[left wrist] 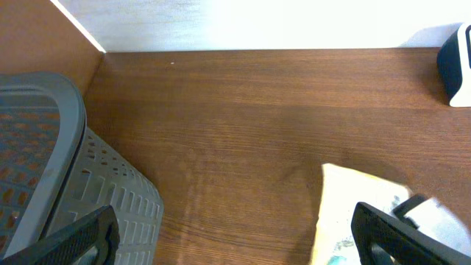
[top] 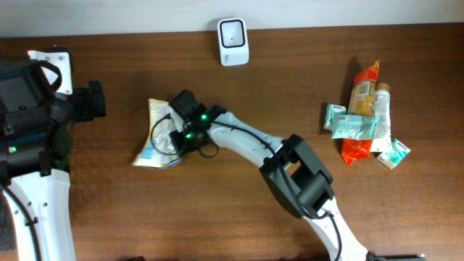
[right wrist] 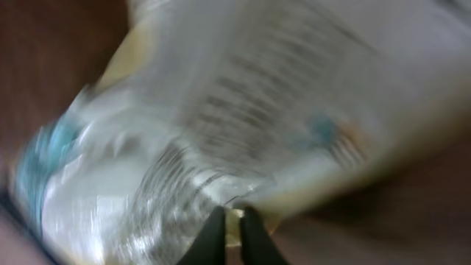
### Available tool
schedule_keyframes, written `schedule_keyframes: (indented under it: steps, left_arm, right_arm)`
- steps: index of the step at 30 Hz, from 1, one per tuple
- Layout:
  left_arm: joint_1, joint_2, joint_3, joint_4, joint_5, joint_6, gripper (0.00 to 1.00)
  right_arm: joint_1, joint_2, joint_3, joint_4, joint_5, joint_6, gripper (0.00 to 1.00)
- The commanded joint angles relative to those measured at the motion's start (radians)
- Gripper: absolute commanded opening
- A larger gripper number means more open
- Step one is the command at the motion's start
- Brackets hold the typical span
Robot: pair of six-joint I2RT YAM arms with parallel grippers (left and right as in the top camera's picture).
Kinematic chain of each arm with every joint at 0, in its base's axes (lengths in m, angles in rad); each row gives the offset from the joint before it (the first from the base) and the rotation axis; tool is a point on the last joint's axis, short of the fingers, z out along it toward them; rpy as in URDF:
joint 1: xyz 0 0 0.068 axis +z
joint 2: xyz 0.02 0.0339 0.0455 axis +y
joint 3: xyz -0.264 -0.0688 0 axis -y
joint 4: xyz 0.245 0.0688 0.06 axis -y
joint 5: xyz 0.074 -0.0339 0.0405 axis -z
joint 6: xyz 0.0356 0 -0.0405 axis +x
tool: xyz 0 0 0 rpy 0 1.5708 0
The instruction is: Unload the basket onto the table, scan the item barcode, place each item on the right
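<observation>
The item is a pale yellow and white plastic packet [top: 156, 123] lying on the wooden table, left of centre. My right gripper [top: 176, 139] reaches across onto its right side. In the right wrist view the two dark fingers stand almost together at the right gripper [right wrist: 229, 221], pinching the packet's [right wrist: 221, 110] edge. That view is blurred; dark print lines show on the packet, and I cannot make out a barcode. The white scanner [top: 233, 42] stands at the table's far edge. My left gripper [left wrist: 235, 243] hangs wide open and empty, left of the packet [left wrist: 353, 206].
A pile of other packets and tubes [top: 364, 119] lies at the right of the table. A grey perforated basket [left wrist: 66, 169] stands close to the left gripper. The scanner [left wrist: 458, 66] shows at the right edge of the left wrist view.
</observation>
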Motion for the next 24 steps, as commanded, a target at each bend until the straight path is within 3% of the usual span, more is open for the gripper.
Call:
schedule_keyframes:
  steps: [1, 2, 5, 6, 9, 11, 14, 17, 22, 24]
  left_arm:
    - [0.005, 0.000, 0.009, 0.002, 0.011, 0.013, 0.99]
    - [0.005, 0.000, 0.009, 0.002, 0.011, 0.013, 0.99]
    - [0.005, 0.000, 0.009, 0.002, 0.011, 0.013, 0.99]
    - [0.005, 0.000, 0.009, 0.002, 0.011, 0.013, 0.99]
    - [0.005, 0.000, 0.009, 0.002, 0.011, 0.013, 0.99]
    - [0.005, 0.000, 0.009, 0.002, 0.011, 0.013, 0.99]
    - [0.005, 0.000, 0.009, 0.002, 0.011, 0.013, 0.99]
    - [0.005, 0.000, 0.009, 0.002, 0.011, 0.013, 0.99]
    - [0.005, 0.000, 0.009, 0.002, 0.011, 0.013, 0.99]
    - [0.005, 0.000, 0.009, 0.002, 0.011, 0.013, 0.99]
  right_arm:
    - [-0.081, 0.005, 0.013, 0.004, 0.106, -0.012, 0.15]
    - [-0.107, 0.005, 0.013, 0.015, 0.095, -0.013, 0.22]
    - [-0.180, 0.002, 0.079, -0.013, -0.037, -0.095, 0.58]
    - [-0.196, -0.002, 0.118, -0.053, -0.049, -0.095, 0.65]
    - [-0.246, -0.007, 0.326, -0.332, -0.084, -0.095, 0.95]
    - [-0.291, -0.007, 0.492, -0.619, -0.101, -0.072, 0.99]
    - [-0.325, -0.005, 0.504, -0.769, -0.132, -0.011, 0.98]
    - [-0.304, -0.005, 0.410, -0.743, -0.198, -0.009, 0.99]
    - [-0.197, -0.005, 0.086, -0.395, -0.373, 0.139, 0.99]
    - [-0.171, -0.005, 0.054, -0.324, -0.374, 0.177, 0.99]
